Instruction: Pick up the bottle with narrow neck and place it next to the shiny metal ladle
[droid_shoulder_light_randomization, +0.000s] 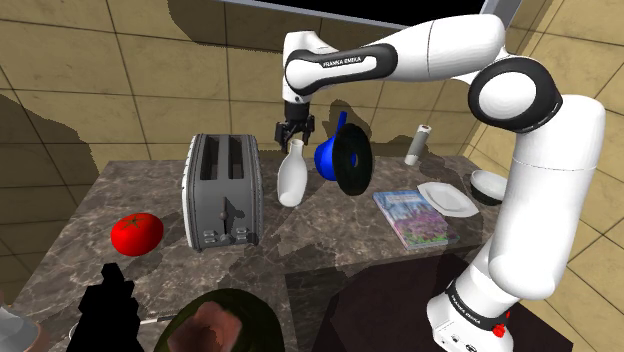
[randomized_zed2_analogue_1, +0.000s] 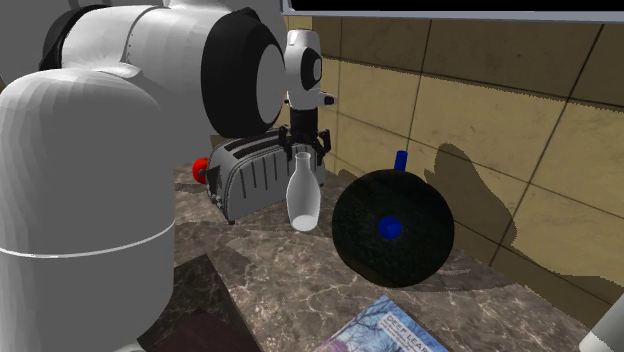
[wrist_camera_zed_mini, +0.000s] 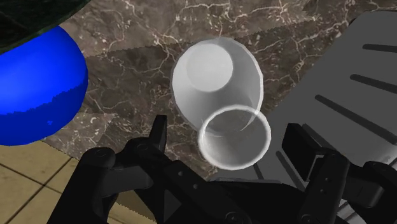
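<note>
**Dark marbled stone desk (droid_shoulder_light_randomization: 330, 250), end effector (droid_shoulder_light_randomization: 295, 130) wide over the bottle**

Tan wall tiles back the desk, and a ribbed silver two-slot toaster (droid_shoulder_light_randomization: 222, 190) stands near its middle. Just beside the toaster, on the side facing the arm's stand, a plain white bottle with a narrow neck (droid_shoulder_light_randomization: 291, 175) stands upright on the stone. Its body is rounded and pear-like, swelling low and tapering through smooth shoulders into a slim neck. The neck ends in a slightly flared, open round mouth. The surface is unmarked white, shading to pale grey in the wrist view.

The all-black end effector points straight down over the bottle's mouth. In the wrist view its two fingers (wrist_camera_zed_mini: 159, 130) stand wide apart on either side of the rim. One finger is close to the rim, the other has a clear gap, and neither clasps the neck.

Past the bottle from the toaster sits a blue round vessel fronted by a black disc (droid_shoulder_light_randomization: 345, 155). A red tomato (droid_shoulder_light_randomization: 136, 232) lies on the toaster's far side, away from the bottle.
</note>
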